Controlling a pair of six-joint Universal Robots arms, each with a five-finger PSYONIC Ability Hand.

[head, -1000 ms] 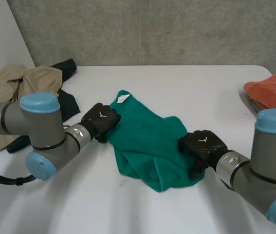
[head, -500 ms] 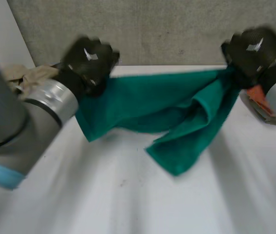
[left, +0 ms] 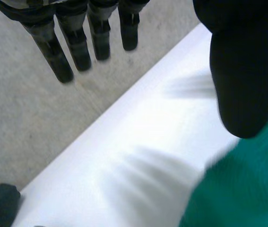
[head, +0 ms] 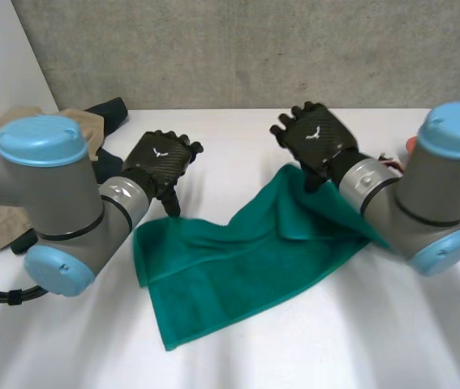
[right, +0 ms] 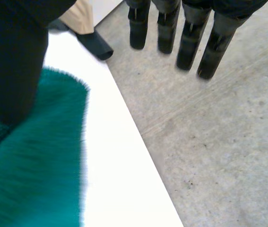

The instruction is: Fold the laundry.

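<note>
Having released it, the left robot hand (head: 161,162) spreads straight fingers beside the left corner of the fuzzy teal towel (head: 238,259), now lying on the white tabletop (head: 294,356); the right robot hand (head: 315,138), likewise spread, tops its rumpled right end.

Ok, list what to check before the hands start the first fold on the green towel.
1. Left hand free: ok, fingers straight, holding nothing.
2. Right hand free: ok, fingers straight, thumb over the green towel.
3. Green towel flat: not ok, the part near the right hand is doubled over and rumpled.
4. Green towel fully on the table: cannot tell, one end is hidden behind the right arm.
5. Pile of clothes clear of the green towel: ok, it lies apart beside the left arm.
</note>
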